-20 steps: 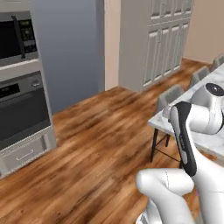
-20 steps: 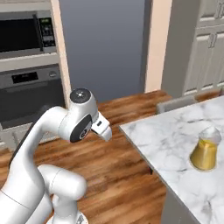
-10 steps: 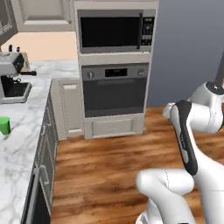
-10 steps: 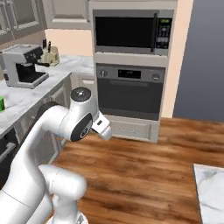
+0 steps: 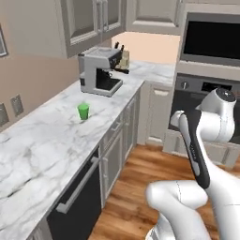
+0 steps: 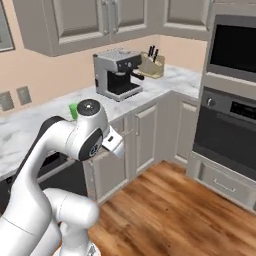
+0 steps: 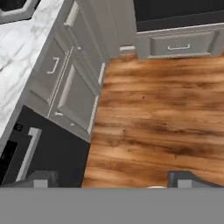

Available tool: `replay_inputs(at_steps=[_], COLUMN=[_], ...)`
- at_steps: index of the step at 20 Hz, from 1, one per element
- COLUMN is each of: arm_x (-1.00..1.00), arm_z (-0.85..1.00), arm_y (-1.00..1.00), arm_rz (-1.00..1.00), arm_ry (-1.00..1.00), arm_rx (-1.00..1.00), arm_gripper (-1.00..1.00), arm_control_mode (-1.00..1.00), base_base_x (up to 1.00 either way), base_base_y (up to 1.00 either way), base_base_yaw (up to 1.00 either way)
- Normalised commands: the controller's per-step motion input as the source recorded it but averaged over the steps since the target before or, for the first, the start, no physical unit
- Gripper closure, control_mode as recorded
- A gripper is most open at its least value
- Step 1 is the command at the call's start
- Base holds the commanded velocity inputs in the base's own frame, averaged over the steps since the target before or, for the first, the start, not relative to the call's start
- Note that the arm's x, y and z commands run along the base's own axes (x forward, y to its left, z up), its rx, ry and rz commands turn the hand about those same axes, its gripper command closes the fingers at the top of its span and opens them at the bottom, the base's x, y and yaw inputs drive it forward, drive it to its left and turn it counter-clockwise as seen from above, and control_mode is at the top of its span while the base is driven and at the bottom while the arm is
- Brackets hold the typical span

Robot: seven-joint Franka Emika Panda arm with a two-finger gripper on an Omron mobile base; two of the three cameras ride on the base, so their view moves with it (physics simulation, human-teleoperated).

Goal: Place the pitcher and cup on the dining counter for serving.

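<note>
The cup [image 5: 83, 111] stands upright on the marble wall desk [image 5: 42, 140], a short way in front of the coffee machine [image 5: 99, 71] and well apart from my arm. In the right base view its green edge [image 6: 73, 110] peeks out beside my wrist joint. I judge the step in hand to be the approach to this cup; it is not yet picked up.

My claw [image 7: 113, 178] is spread, nothing between the tips. It hangs over the wood floor [image 7: 162, 113], beside the lower cabinets [image 7: 65, 83] and the dark dishwasher front [image 7: 43, 157], about level with the desk top.

To do this well, I should first get my base near enough that the cup lies within easy reach. Then lift the claw above the desk edge before moving inward, so it does not strike the cabinet fronts. Come down on the cup from above, tips either side of its wall, keeping clear of the coffee machine behind it.
</note>
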Motion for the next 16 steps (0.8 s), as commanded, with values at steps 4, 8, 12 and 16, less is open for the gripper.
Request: replay_inputs(at_steps=[4, 8, 12, 16], arm_x=[0.00, 0.00, 0.00, 0.00], arm_z=[0.00, 0.00, 0.00, 0.00], arm_y=[0.00, 0.00, 0.00, 0.00], arm_rz=[0.00, 0.00, 0.00, 0.00], arm_ry=[0.00, 0.00, 0.00, 0.00], arm_rx=[0.00, 0.00, 0.00, 0.00], arm_gripper=[-1.00, -1.00, -1.00, -1.00], arm_control_mode=[1.00, 1.00, 1.00, 1.00], base_base_x=[1.00, 1.00, 0.83, 0.57], base_base_y=[-0.52, -0.64, -0.25, -0.20], base_base_yaw=[0.30, 0.32, 0.76, 0.88])
